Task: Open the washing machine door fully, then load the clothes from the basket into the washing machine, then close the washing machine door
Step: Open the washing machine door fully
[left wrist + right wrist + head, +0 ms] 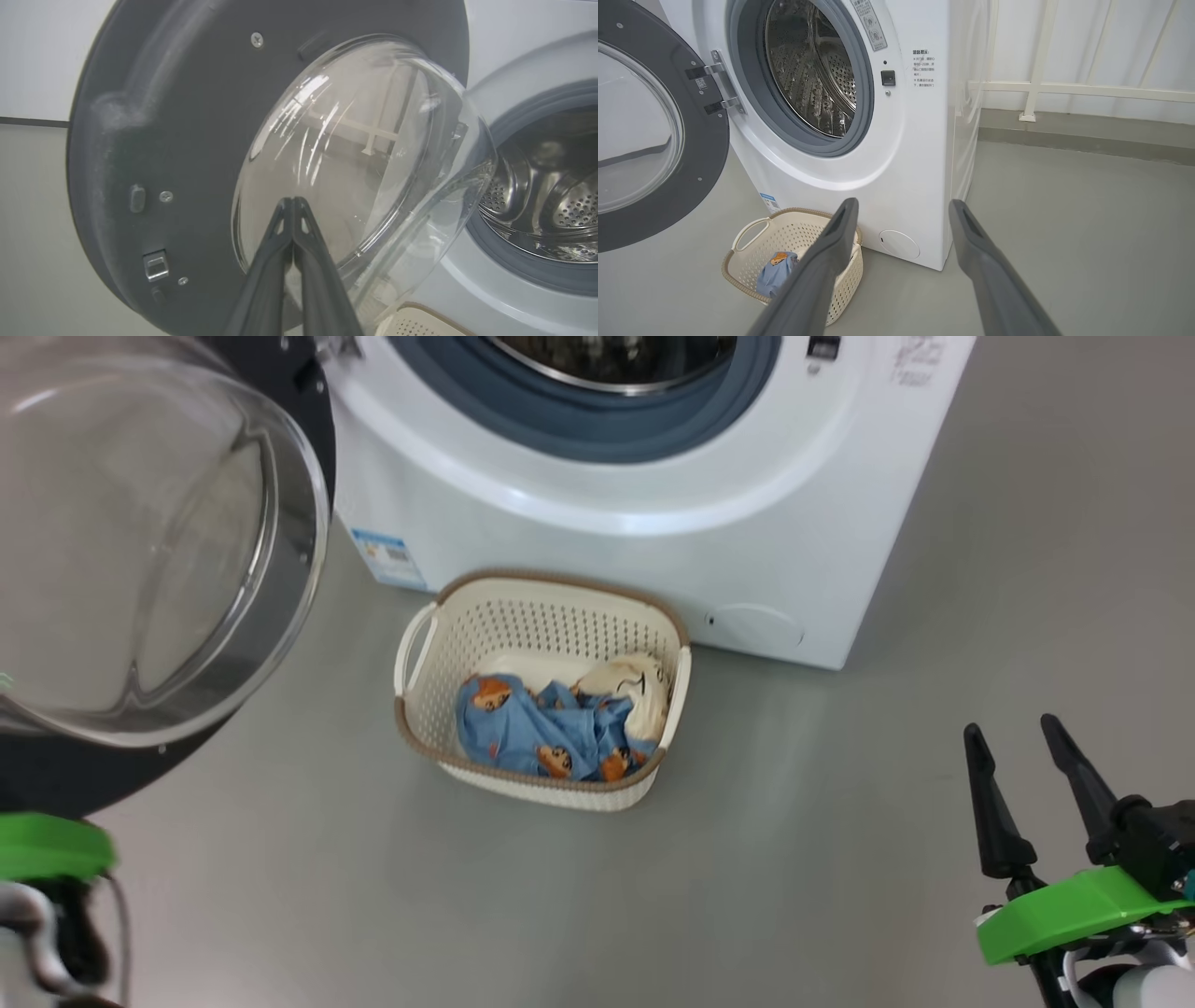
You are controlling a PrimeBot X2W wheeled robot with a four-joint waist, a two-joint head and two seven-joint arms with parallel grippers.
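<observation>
The washing machine (653,532) (896,154) stands with its door (140,551) (196,154) (649,135) swung wide open to the left, the steel drum (812,70) exposed. On the floor before it sits the cream basket (439,644) (742,242), holding light-blue printed clothes (541,728) (775,277) and a cream-white garment (639,686). My left gripper (293,201) is shut, its tips right in front of the door's glass bowl, nothing between them. My right gripper (1013,728) (901,205) hovers open to the right of the basket, empty.
Grey floor spreads around the basket and to the machine's right. A white rail (1064,86) runs along the back wall. The open door's bulging glass takes up the left side near my left arm (47,887).
</observation>
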